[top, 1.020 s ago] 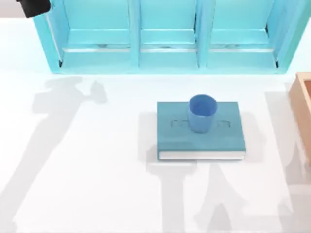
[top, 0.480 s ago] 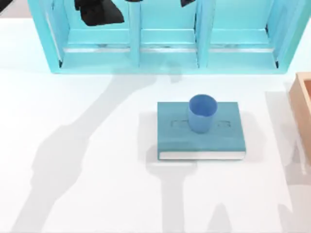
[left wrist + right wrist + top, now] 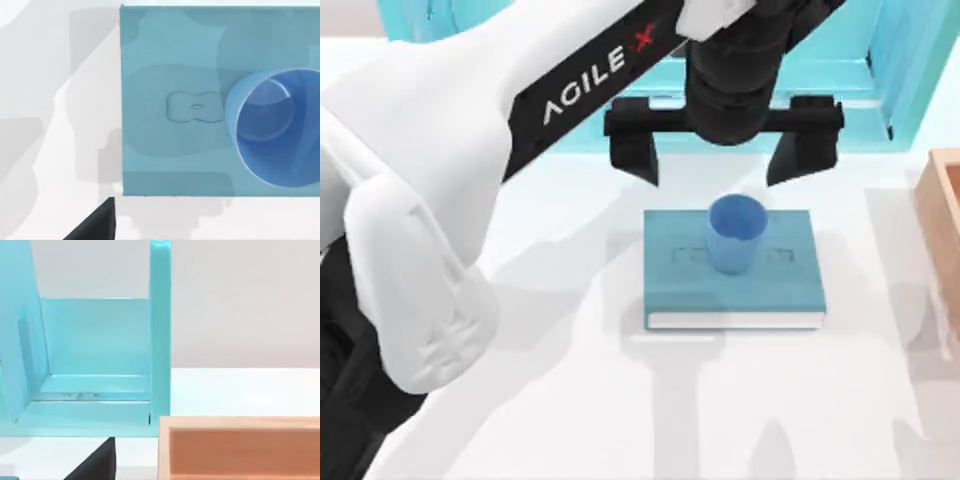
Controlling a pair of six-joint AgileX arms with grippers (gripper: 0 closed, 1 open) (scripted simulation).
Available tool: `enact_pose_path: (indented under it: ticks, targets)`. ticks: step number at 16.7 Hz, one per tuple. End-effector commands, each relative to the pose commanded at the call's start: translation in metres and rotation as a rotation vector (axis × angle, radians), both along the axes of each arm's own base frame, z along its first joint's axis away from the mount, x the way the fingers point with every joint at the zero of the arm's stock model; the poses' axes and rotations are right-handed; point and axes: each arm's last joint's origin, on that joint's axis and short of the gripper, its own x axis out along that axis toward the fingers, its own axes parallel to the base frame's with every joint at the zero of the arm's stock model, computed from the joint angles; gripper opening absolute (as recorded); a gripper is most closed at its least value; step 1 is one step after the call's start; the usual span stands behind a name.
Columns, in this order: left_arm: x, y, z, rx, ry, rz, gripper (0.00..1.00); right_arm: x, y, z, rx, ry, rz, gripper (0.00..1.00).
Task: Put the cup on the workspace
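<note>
The small plain blue cup [image 3: 735, 234] stands on the teal hardcover book [image 3: 733, 268], off the white workspace [image 3: 570, 400]; the left gripper [image 3: 722, 152] hangs wide open and empty, just behind it, to straddle it.

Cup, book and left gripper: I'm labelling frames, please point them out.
Cup [image 3: 735, 232], top view, inner rim.
Book [image 3: 680, 285], top view, bare cover.
Left gripper [image 3: 724, 155], top view, midway between its open fingertips.

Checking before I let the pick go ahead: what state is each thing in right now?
cup: upright on the book, open end up, not gripped.
book: closed, lying flat on the workspace.
left gripper: open, fingers spread wide, above the cup's far side, touching nothing.
shelf cabinet: upright at the table's back; the compartments I can see are empty.
wooden box: sitting on the table at the right edge.
</note>
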Motion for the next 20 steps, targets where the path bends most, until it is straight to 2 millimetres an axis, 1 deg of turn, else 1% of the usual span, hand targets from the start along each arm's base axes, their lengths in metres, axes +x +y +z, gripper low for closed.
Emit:
enact_pose_path:
  ticks: [6, 8, 10, 13, 15, 17, 20]
  targets:
    - [0.002, 0.0, -0.003, 0.005, 0.005, 0.002, 1.0, 0.0, 0.0, 0.0, 0.0, 0.0, 0.0, 1.0]
    - [0.004, -0.001, -0.011, 0.003, 0.003, -0.001, 1.0, 0.0, 0.0, 0.0, 0.0, 0.0, 0.0, 1.0]
    - [0.009, -0.003, -0.028, 0.003, 0.003, -0.002, 1.0, 0.0, 0.0, 0.0, 0.0, 0.0, 0.0, 1.0]
    - [0.016, -0.003, -0.066, 0.004, 0.003, -0.001, 1.0, 0.0, 0.0, 0.0, 0.0, 0.0, 0.0, 1.0]
    - [0.019, -0.002, -0.087, 0.003, 0.003, -0.001, 1.0, 0.0, 0.0, 0.0, 0.0, 0.0, 0.0, 1.0]
    - [0.019, -0.001, -0.098, 0.004, 0.004, -0.001, 1.0, 0.0, 0.0, 0.0, 0.0, 0.0, 0.0, 1.0]
    - [0.02, -0.001, -0.099, 0.004, 0.004, -0.001, 1.0, 0.0, 0.0, 0.0, 0.0, 0.0, 0.0, 1.0]
